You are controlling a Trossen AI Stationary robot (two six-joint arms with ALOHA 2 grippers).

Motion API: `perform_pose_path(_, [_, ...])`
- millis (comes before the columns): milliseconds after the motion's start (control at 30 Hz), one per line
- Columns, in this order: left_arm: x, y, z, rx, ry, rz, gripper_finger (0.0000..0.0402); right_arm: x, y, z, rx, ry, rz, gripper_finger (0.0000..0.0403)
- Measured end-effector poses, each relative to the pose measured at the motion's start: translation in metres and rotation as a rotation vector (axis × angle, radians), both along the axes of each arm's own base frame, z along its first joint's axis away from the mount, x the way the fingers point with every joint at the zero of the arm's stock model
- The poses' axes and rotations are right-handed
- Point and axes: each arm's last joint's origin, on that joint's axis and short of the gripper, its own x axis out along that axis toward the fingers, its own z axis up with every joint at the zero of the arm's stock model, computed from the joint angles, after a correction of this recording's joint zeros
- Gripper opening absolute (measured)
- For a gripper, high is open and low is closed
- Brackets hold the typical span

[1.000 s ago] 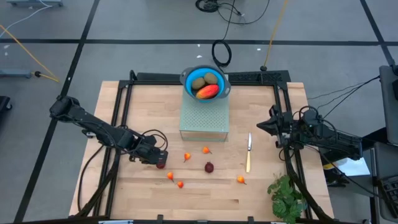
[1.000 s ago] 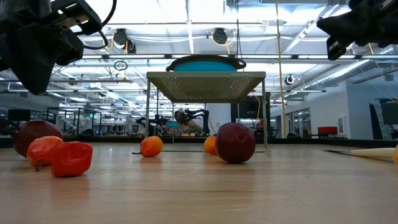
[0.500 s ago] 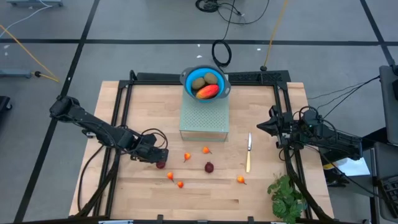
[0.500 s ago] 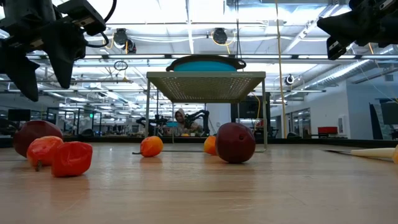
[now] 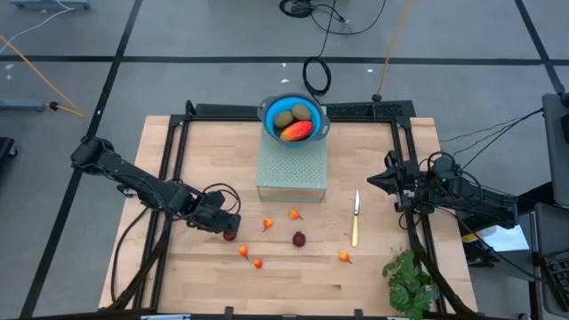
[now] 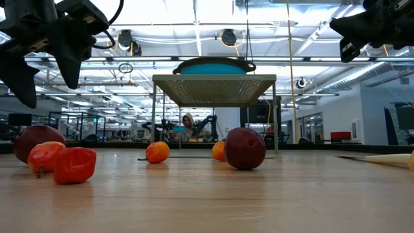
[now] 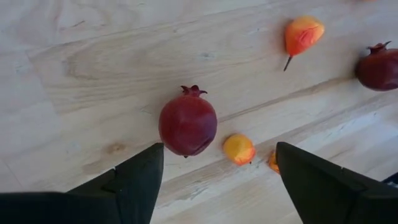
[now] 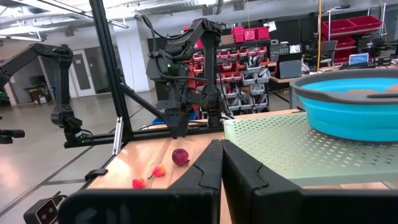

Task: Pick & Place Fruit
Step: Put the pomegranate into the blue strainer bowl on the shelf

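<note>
My left gripper (image 5: 224, 226) (image 7: 217, 180) hovers open, pointing steeply down, just above a dark-red ball (image 7: 187, 124) (image 5: 230, 236) that rests on the wooden table; its fingers stand apart over the ball and touch nothing. A second dark-red ball (image 5: 299, 238) and several tiny orange-red fruits (image 5: 268, 224) lie nearby on the boards. The mango (image 5: 296, 131) and two brown kiwis (image 5: 284, 117) lie in the blue bowl (image 5: 267, 108). My right gripper (image 8: 221, 168) (image 5: 388, 178) waits shut, raised at the table's right side.
The bowl stands on a pale perforated stand (image 5: 292, 173) at the far middle. A slim knife (image 5: 356, 216) lies right of the stand, and a green leafy bunch (image 5: 409, 280) sits at the near right corner. A black frame (image 5: 169, 160) borders the table.
My left gripper has opened from shut to wide apart while staying in place above the dark-red ball. No fruit has moved.
</note>
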Motion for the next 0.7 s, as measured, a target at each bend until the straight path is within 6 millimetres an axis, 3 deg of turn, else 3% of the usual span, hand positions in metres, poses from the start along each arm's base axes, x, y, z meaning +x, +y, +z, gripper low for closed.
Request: perform_pose_path(700, [0.019,-0.008,-0.034,0.032,0.100,0.000,0.0314,0.000,0.000,0.003,-0.008,-0.030,0.000,0.0000])
